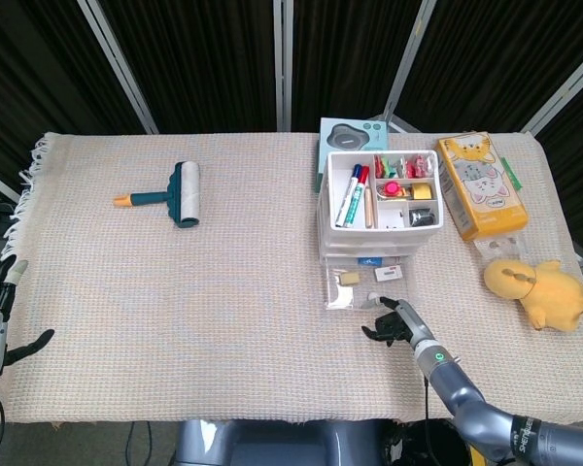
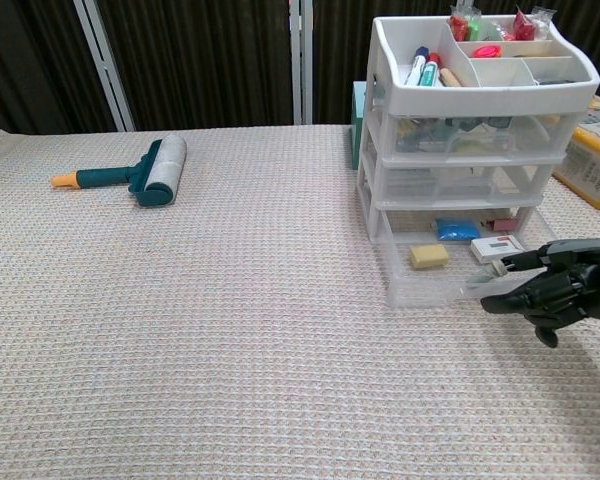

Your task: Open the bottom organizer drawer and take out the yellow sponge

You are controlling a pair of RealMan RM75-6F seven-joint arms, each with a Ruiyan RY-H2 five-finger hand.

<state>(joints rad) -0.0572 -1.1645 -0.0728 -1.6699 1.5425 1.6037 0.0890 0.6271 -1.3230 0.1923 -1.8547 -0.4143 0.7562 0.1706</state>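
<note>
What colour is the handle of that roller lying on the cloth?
Dark teal with an orange tip on the lint roller, clearest in the chest view.

I see my right hand holding the front of the bottom drawer, which sticks out from the white organizer. A yellow sponge lies inside the drawer. A lint roller rests far off on the bench.
</note>
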